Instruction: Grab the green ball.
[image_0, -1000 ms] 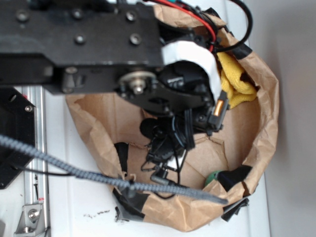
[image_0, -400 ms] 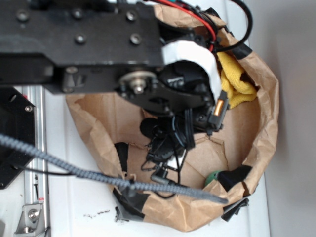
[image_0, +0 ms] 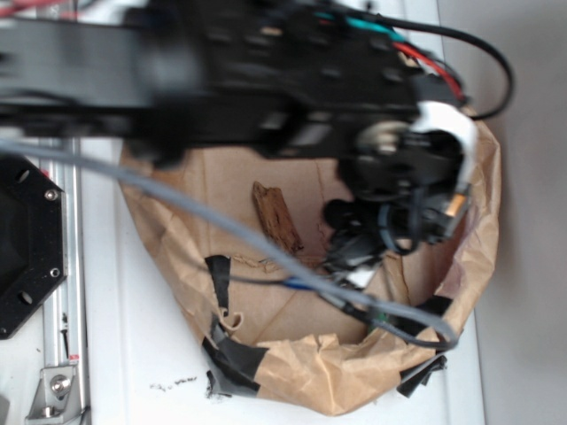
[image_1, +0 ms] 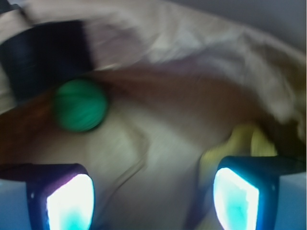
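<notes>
— Inside the brown paper bag (image_0: 478,239), what shows from the exterior camera?

— Mostly the black robot arm (image_0: 221,80), blurred, reaching in from the upper left and covering the right half of the bag's floor. Left of the wrist, a brown splintery wood chip (image_0: 276,219) lies on the paper floor, tilted, well clear of the bag's walls. Black tape (image_0: 232,354) patches the near rim, and a grey cable (image_0: 221,232) runs across the front of the bag from left to right.

— And the green ball?

— From the exterior camera it is hidden behind the arm and the wiring. The wrist camera shows it: the green ball (image_1: 79,105) sits on the paper floor at the upper left of that view, just below a dark strip of tape (image_1: 45,55) on the bag's wall.

— How does the gripper stand?

— The gripper (image_1: 153,196) has its jaws spread wide, with nothing between them; the two fingertips (image_1: 67,199) glow pale at the bottom corners of the wrist view. The ball lies beyond the left fingertip, apart from it, not between the two.

— Anything else down there?

— A bit of yellow cloth (image_1: 254,141) shows just past the right fingertip, blurred.
</notes>
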Controlling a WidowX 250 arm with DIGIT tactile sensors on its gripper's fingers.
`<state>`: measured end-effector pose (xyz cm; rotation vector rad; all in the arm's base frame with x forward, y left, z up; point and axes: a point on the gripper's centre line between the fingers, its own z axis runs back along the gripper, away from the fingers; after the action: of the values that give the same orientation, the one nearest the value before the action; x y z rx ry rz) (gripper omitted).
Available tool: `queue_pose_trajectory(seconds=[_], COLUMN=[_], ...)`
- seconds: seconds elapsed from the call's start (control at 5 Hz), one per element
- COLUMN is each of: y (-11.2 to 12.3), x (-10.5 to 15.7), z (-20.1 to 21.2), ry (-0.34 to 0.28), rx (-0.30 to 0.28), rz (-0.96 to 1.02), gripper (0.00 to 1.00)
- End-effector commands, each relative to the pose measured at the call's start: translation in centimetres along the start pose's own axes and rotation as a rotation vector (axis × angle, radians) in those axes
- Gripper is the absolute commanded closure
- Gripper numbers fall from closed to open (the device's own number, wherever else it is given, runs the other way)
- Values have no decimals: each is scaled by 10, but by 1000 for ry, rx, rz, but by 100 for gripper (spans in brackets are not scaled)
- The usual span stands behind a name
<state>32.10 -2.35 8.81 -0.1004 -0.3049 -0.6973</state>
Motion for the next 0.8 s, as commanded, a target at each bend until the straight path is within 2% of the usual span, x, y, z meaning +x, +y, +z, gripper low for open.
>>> queue_pose_trajectory(seconds=[0.0, 0.2, 0.6], y=[-10, -35, -58], x=[21, 15, 23], z=[2, -1, -20], ry=[-50, -53, -75], rx=[-40, -61, -100], rz=[-177, -259, -345], gripper=[0, 0, 0])
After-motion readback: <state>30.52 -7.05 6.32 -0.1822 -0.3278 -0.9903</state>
